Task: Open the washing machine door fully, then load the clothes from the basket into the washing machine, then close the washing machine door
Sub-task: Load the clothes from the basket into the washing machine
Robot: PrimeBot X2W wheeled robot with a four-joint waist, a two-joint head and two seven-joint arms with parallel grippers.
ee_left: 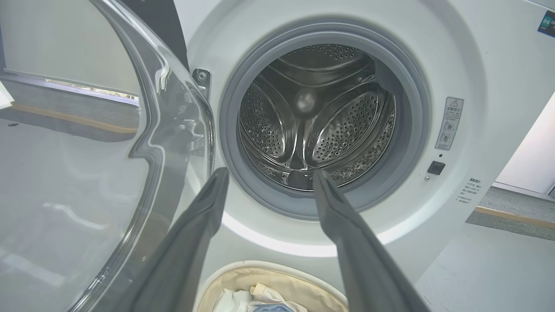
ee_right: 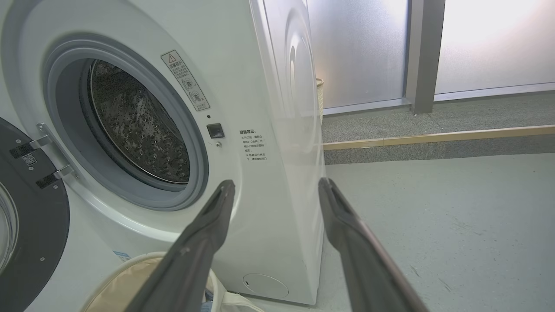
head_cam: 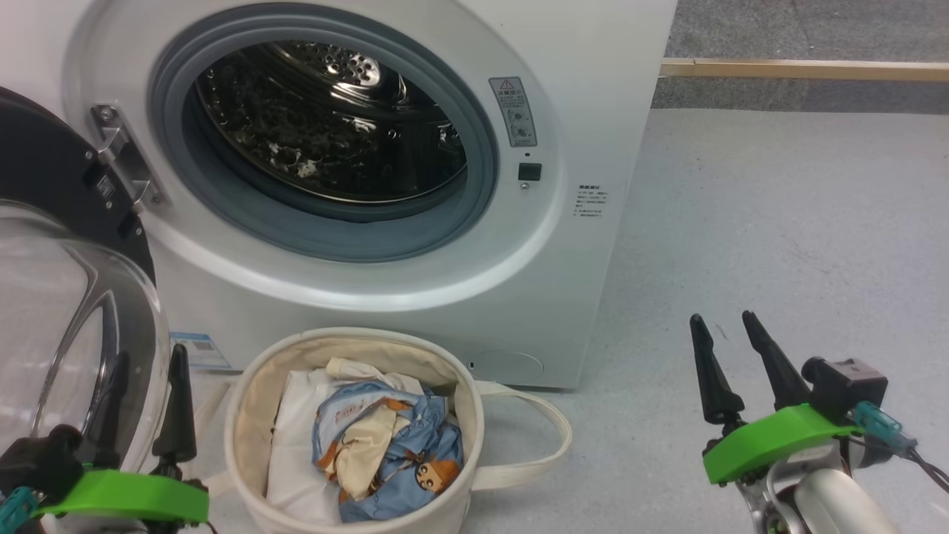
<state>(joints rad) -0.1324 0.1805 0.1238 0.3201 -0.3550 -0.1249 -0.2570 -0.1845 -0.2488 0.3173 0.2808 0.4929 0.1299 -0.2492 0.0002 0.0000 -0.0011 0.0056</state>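
Your left end effector (head_cam: 147, 354) sits at the lower left of the head view, just left of the basket (head_cam: 248, 386), with its two dark fingers standing nearly upright and set well apart, nothing held between them. One finger shows through the clear glass bowl of the washing machine door (head_cam: 46, 167) and the other stands just outside the bowl's edge; you cannot tell from these views whether either finger touches the glass. In the left wrist view those fingers point toward the lower lip of the grey gasket (head_cam: 474, 185), with the perforated steel drum (head_cam: 334, 119) straight beyond them. Your right end effector (head_cam: 722, 317) hangs over the grey floor (head_cam: 778, 222) at the lower right, well apart from the basket, its fingers also spread and empty, leaning a little to the left; in its wrist view they frame the front right corner of the washing machine (head_cam: 593, 111). The door is swung open to the left on its hinge, leaving the drum mouth uncovered. The basket stands on the floor just before the machine, and the clothes (head_cam: 400, 445), blue bear-print fabric with a cream piece, lie bunched inside it.
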